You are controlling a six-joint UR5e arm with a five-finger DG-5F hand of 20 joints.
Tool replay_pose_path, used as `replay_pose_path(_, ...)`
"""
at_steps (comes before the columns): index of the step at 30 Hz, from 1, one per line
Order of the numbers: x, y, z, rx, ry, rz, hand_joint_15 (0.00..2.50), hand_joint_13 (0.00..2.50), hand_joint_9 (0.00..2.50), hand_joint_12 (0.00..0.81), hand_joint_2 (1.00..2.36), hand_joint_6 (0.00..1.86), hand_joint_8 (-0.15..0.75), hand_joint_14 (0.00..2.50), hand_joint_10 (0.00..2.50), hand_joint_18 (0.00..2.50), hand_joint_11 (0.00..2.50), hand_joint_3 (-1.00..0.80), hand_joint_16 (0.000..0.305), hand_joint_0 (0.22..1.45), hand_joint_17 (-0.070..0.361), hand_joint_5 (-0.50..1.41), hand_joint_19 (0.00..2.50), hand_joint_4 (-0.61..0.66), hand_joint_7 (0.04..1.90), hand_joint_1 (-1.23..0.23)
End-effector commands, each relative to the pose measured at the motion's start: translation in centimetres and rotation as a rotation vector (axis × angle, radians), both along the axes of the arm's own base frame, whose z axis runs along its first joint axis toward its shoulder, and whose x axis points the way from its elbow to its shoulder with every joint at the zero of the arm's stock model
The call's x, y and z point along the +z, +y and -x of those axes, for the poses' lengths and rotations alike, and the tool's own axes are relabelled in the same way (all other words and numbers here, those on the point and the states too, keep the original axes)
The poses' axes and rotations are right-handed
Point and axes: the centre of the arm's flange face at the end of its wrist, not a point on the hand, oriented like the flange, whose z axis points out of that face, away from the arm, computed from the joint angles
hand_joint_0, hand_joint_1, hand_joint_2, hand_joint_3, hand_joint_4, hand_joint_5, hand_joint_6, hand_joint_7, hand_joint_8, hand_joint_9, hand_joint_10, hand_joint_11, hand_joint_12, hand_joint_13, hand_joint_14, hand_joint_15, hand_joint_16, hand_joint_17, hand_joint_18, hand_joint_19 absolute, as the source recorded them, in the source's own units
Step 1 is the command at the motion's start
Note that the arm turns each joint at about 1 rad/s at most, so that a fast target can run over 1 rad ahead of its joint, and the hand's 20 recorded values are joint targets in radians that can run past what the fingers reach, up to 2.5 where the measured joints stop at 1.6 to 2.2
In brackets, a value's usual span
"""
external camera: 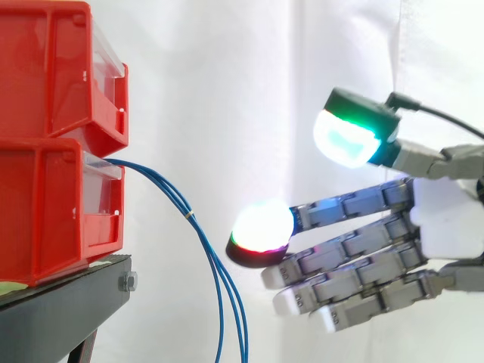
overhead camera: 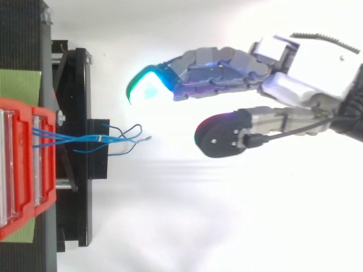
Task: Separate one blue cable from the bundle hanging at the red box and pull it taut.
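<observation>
Red bins sit stacked two high at the far left on a black stand, with a strip of green sheet showing under them from above. Out of the front of the lower bin, just below its clear lip, comes the bundle of thin blue cables. It arcs out to the right and then hangs straight down past the edge of the stand, and a small pale tie pinches the strands together partway along. From above, the loose strands fan apart beyond the tie.

Right of the cables, near them but not touching, is the hand, reaching in from the right before the white curtain. Its fingers are stretched out straight towards the bundle and hold nothing. One tip glows white, and the thumb, raised above the fingers, glows green and cyan.
</observation>
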Motion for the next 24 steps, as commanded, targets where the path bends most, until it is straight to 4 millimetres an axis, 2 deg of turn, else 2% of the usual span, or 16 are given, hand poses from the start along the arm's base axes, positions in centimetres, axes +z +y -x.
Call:
replay_pose_path(1, -1.8, 0.0, -1.3, -0.003, -0.006, 0.003, 0.11, 0.54, 0.43, 0.32, 1.0, 0.5, 0.32, 0.0, 0.0, 0.49, 0.0, -0.5, 0.038, 0.52, 0.085, -0.22, 0.19, 0.28, 0.71, -0.56)
replay_pose_path(6, -3.0, 0.0, -2.2, -0.006, -0.026, 0.005, 0.11, 0.54, 0.43, 0.321, 1.0, 0.5, 0.319, 0.0, 0.0, 0.49, 0.0, -0.5, 0.038, 0.52, 0.085, -0.22, 0.2, 0.28, 0.71, -0.56)
replay_pose_path(9, -2.9, 0.0, -2.3, -0.012, -0.036, 0.021, 0.12, 0.54, 0.43, 0.321, 1.0, 0.5, 0.318, 0.0, 0.0, 0.49, 0.0, -0.5, 0.038, 0.52, 0.085, -0.22, 0.2, 0.28, 0.71, -0.56)
replay_pose_path(14, -4.5, -0.1, -2.6, -0.009, -0.021, 0.024, 0.12, 0.55, 0.43, 0.322, 1.0, 0.5, 0.319, 0.0, 0.0, 0.49, 0.0, -0.5, 0.038, 0.52, 0.085, -0.22, 0.21, 0.28, 0.71, -0.56)
replay_pose_path(17, -4.8, 0.5, -3.2, 0.002, -0.039, 0.025, 0.13, 0.55, 0.43, 0.321, 1.0, 0.5, 0.32, 0.0, 0.0, 0.49, 0.0, -0.5, 0.038, 0.52, 0.085, -0.22, 0.21, 0.29, 0.71, -0.56)
replay_pose_path(24, -4.5, 1.5, -4.7, 0.069, -0.062, 0.02, 0.13, 0.55, 0.43, 0.325, 1.0, 0.5, 0.321, 0.0, 0.0, 0.5, 0.01, -0.5, 0.038, 0.52, 0.086, -0.22, 0.22, 0.29, 0.72, -0.57)
